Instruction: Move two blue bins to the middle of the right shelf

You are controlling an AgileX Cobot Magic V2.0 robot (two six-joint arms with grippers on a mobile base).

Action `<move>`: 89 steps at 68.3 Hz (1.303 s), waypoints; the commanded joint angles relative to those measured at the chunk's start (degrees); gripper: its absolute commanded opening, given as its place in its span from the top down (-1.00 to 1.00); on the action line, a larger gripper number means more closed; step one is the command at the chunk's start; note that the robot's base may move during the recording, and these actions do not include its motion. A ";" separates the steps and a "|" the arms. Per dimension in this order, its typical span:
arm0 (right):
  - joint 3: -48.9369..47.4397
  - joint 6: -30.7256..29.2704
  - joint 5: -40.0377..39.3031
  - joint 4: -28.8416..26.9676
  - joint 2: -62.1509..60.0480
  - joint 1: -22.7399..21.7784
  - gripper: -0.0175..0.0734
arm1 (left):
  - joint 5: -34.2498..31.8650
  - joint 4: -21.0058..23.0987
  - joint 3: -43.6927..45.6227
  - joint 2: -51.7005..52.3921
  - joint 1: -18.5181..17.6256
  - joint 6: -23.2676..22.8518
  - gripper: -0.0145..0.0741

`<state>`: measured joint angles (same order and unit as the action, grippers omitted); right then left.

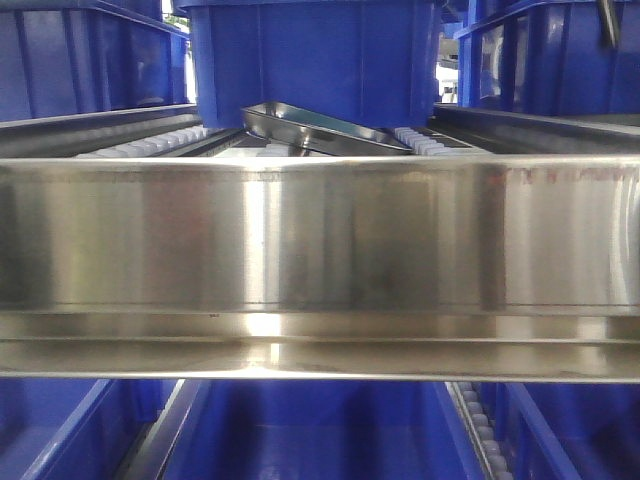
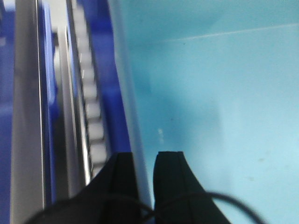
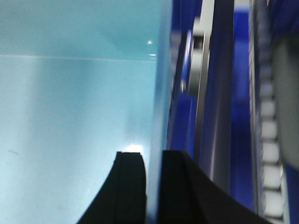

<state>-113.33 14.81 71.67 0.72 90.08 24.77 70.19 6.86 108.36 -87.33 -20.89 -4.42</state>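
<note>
The bin (image 1: 320, 60) is out of the front view, its side walls running straight back; which axis is longer I cannot tell. The left gripper (image 2: 144, 163) pinches its left wall and the right gripper (image 3: 153, 161) its right, jaws nearly closed on the rims. A tilted tray (image 1: 310, 125) lies just behind the beam, with rollers (image 1: 150, 145) on either side.

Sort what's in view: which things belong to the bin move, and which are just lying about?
Job:
- blue bin, one side wall between the fingers of each hand
- left hand
- right hand

Just there:
- steel tray
- roller tracks
- steel shelf beam
- other blue bins; one may be the second, cannot tell
</note>
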 commanded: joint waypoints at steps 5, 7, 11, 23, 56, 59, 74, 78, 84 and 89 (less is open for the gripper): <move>-4.10 -0.82 -1.71 0.77 -1.00 -0.05 0.95 | -0.22 4.38 6.03 1.22 0.15 0.74 0.92; -4.15 -0.82 -1.71 0.77 -1.00 -0.05 0.95 | -0.22 4.38 6.55 1.22 0.15 0.74 0.92; -4.22 -0.82 -1.71 0.77 -1.03 -0.05 0.95 | -0.22 4.38 6.73 1.22 0.15 0.74 0.92; -4.21 -0.82 -1.71 0.77 -1.03 -0.05 0.95 | -0.22 4.38 6.73 1.22 0.15 0.74 0.92; -4.21 -0.82 -1.71 0.77 -1.03 -0.05 0.95 | -0.22 4.38 6.73 1.22 0.15 0.74 0.92; -4.21 -0.82 -1.71 0.77 -1.03 -0.05 0.95 | -0.28 4.38 6.73 1.22 0.15 0.74 0.92; -4.21 -0.82 -1.71 0.77 -1.03 -0.05 0.95 | -0.95 4.38 6.73 1.22 0.15 0.74 0.92; -4.21 -0.82 -1.71 0.77 -1.03 -0.05 0.95 | -0.95 4.38 6.73 1.22 0.15 0.74 0.92; -4.21 -0.82 -1.71 0.77 -1.03 -0.05 0.95 | -0.95 4.38 6.73 1.22 0.15 0.74 0.92; -4.21 -0.82 -1.71 0.77 -1.03 -0.05 0.95 | -0.95 4.38 6.73 1.22 0.15 0.74 0.92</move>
<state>-116.88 14.68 72.11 1.24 89.73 24.77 71.18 7.95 114.13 -87.10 -20.74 -4.51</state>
